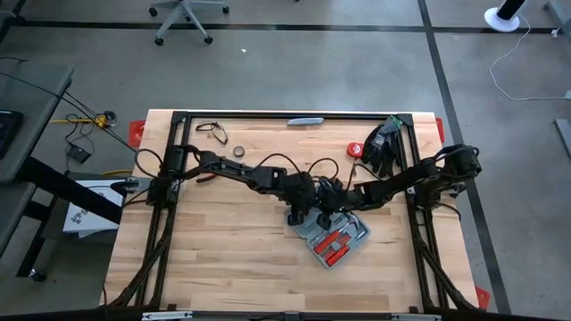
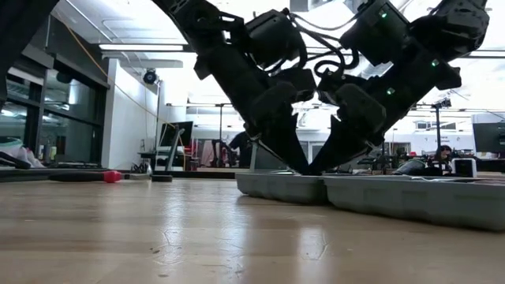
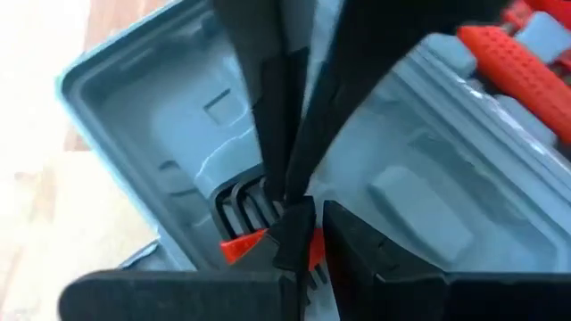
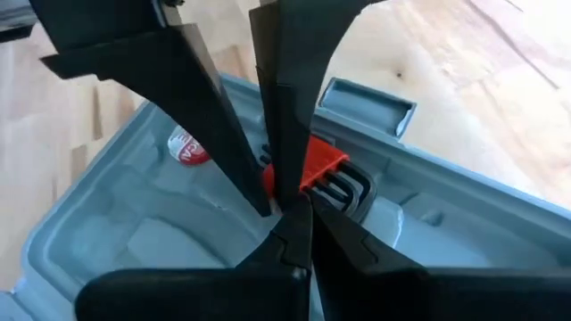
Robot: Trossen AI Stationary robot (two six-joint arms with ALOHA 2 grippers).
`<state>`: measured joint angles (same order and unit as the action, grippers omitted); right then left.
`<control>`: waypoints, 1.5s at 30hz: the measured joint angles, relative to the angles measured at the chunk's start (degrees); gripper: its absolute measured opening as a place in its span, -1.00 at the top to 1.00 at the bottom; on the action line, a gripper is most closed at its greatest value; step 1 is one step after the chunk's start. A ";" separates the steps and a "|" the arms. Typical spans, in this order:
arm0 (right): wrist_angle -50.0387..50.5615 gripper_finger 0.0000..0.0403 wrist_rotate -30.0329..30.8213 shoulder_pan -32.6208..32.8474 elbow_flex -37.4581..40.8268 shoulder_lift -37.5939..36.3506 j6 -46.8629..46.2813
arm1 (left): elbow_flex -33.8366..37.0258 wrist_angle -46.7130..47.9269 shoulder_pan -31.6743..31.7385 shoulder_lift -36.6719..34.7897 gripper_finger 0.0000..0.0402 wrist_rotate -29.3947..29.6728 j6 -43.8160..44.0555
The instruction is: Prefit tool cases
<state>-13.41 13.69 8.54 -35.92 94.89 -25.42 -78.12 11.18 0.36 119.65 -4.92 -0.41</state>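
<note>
The left gripper (image 1: 297,212) and the right gripper (image 1: 332,214) meet over the open tool case (image 1: 335,239), which lies flat near the table (image 1: 223,267) centre. The left one pinches 1 red holder of hex keys (image 4: 323,174) inside it.

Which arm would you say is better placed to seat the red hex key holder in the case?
Probably the left gripper: it pinches the red key holder in the open case.
</note>
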 joint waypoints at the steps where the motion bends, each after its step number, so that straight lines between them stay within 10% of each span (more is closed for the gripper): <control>1: 0.23 1.00 0.30 -0.02 0.00 0.00 -0.11 | 0.08 -0.09 0.22 0.31 0.86 0.21 0.37; 45: 0.77 1.00 -0.77 -3.38 0.11 -1.41 2.54 | 0.45 1.47 0.81 0.82 0.86 -0.44 1.75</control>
<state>-12.65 12.91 5.15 -35.81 93.48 -22.88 -77.67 12.65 1.17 120.46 -5.36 1.34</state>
